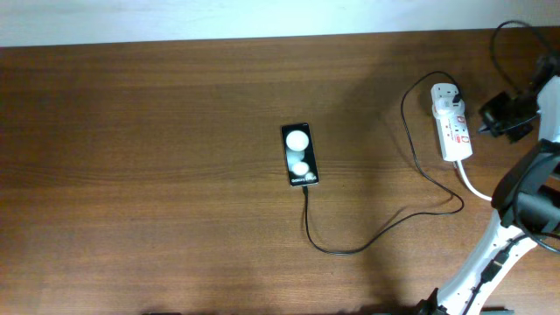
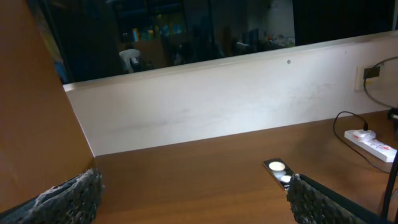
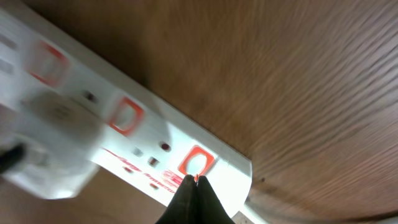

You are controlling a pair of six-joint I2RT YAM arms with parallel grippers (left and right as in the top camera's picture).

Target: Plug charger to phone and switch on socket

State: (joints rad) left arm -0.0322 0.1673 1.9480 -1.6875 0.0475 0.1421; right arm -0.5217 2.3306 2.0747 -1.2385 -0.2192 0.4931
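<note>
Phone [image 1: 300,155] lies flat near the centre of the table [image 1: 131,175], long axis running far-to-near, lettered end toward the near edge. There the charger [image 1: 350,248] meets it, then loops right to the far end of the socket [image 1: 452,131]. The socket lies roughly parallel, white cord [image 1: 472,185] leaving its near end. Right gripper [image 3: 196,186], fingers pressed together, tip in the air just right of the socket. Left gripper [image 2: 194,186] spread wide above the table

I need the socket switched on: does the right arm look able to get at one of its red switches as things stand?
Likely yes. The right gripper, jaws together, has its tip in the air just right of the red switches on the socket, with nothing between them in the right wrist view.
</note>
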